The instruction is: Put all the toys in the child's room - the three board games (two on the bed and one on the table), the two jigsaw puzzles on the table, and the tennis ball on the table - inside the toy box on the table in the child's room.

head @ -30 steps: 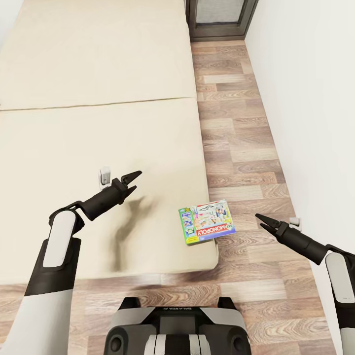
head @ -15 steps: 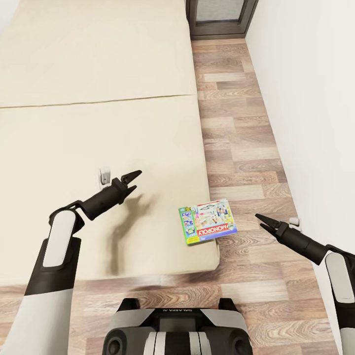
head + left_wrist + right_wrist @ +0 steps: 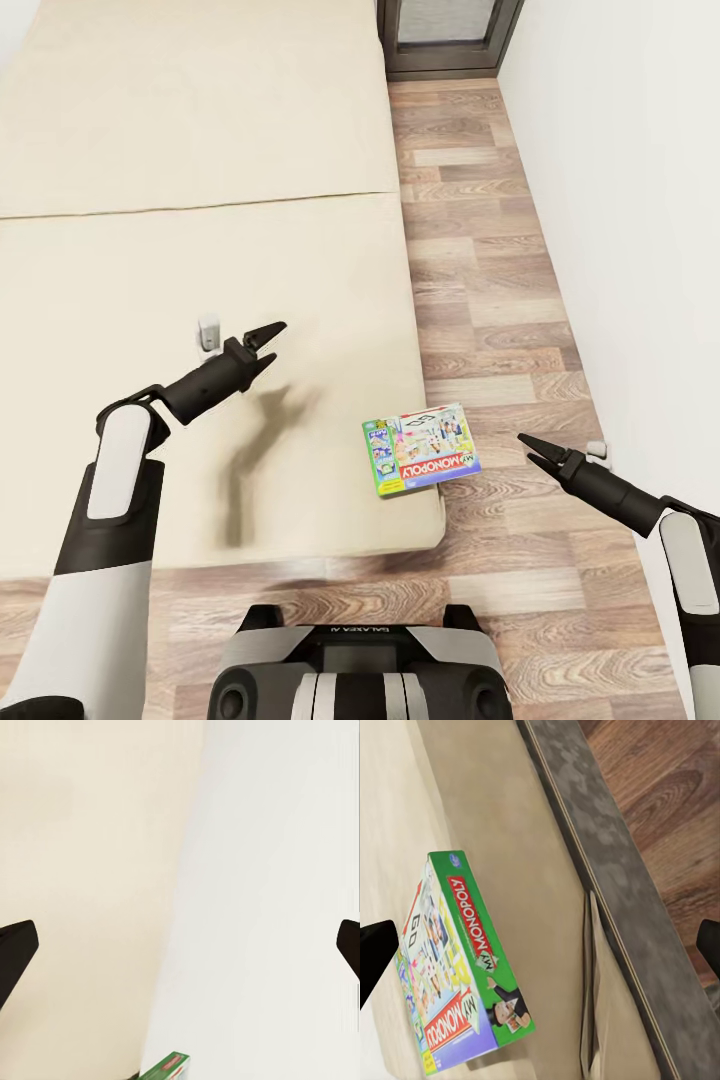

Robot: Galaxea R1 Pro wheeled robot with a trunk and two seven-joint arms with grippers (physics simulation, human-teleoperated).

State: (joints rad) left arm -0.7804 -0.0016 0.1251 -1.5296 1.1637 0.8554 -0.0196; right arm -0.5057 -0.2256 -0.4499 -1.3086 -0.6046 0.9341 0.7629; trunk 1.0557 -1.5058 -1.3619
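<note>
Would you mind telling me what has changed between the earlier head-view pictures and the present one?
The left gripper has lifted slightly and moved forward over the bed, its forearm rising with it; its jaws stay open and empty. The view itself has shifted a little, so the camera moved. The Monopoly board game lies unmoved at the bed's near corner, and the right gripper remains open beside it over the floor.
</note>
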